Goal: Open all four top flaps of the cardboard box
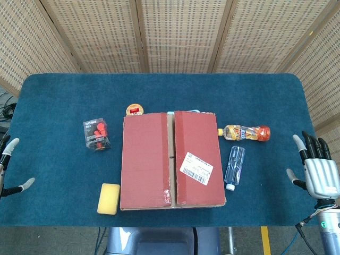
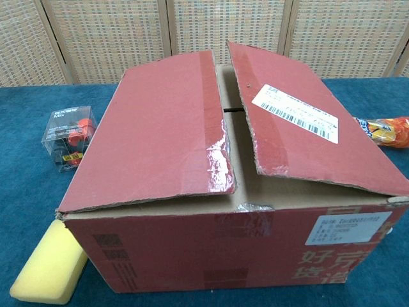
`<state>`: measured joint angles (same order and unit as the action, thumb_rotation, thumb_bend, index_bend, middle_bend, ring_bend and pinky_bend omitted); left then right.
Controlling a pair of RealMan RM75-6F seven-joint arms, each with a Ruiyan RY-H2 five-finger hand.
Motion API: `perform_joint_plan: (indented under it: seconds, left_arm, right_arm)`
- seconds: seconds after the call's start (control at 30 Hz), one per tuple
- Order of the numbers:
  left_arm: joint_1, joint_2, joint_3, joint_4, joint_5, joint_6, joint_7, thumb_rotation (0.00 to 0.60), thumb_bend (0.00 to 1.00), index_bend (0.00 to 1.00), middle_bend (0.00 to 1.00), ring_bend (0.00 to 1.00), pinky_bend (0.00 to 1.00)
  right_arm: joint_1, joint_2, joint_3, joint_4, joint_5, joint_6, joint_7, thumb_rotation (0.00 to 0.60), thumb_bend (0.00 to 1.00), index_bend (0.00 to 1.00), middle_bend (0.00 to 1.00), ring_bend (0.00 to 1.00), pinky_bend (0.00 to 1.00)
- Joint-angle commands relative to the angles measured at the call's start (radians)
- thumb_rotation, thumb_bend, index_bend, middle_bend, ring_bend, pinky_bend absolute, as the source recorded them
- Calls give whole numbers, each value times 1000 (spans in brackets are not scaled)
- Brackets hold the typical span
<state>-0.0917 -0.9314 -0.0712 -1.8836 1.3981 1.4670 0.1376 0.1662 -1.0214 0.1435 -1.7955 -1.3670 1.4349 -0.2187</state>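
Cardboard box (image 1: 172, 159): placed mid-table on the blue table (image 1: 159, 90), toward the near edge.
Surroundings: a yellow sponge (image 1: 109, 198) is seen at the left front corner; a clear case of red pieces (image 1: 96, 134) left; a round tin (image 1: 135, 110) behind; a juice bottle (image 1: 247, 133) and a clear bottle (image 1: 234, 167) right.
Flaps: two red outer flaps (image 2: 160, 128) are lowered, slightly lifted along the seam; a white label (image 1: 196, 168) is stuck on the right one.
Left hand (image 1: 8, 167): kept at the table's left edge, fingers apart, nothing held.
Right hand (image 1: 316, 166): kept at the right edge, fingers spread, nothing held.

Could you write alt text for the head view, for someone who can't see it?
A red cardboard box, top flaps nearly closed, sits on a blue table between two open robot hands, left hand and right hand. Around it: sponge, two bottles, small clear case.
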Motion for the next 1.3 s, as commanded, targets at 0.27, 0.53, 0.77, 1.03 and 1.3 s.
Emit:
perform_joint_plan:
  seconds: [0.27, 0.53, 0.77, 1.03, 1.3]
  left_arm:
    - [-4, -2, 3, -1, -6, -11, 6, 505, 84, 0, 0, 0, 0]
    - [-8, -1, 2, -5, -11, -19, 14, 505, 84, 0, 0, 0, 0]
    - [-15, -4, 0, -6, -19, -28, 22, 506, 84, 0, 0, 0, 0]
    - [-17, -1, 4, -8, -19, -34, 26, 505, 89, 0, 0, 0, 0]
    - [-19, 3, 8, -10, -18, -41, 29, 506, 114, 0, 0, 0, 0]
  right_arm:
    - [2, 1, 0, 2, 0, -5, 4, 600, 332, 0, 0, 0, 0]
    - [5, 3, 2, 2, -4, -8, 21, 600, 337, 0, 0, 0, 0]
    - [6, 5, 1, 0, -6, -13, 36, 600, 363, 0, 0, 0, 0]
    - [8, 9, -3, -3, -17, -22, 67, 600, 435, 10, 3, 0, 0]
    - [21, 24, -3, -9, -63, -32, 134, 600, 701, 50, 35, 0, 0]
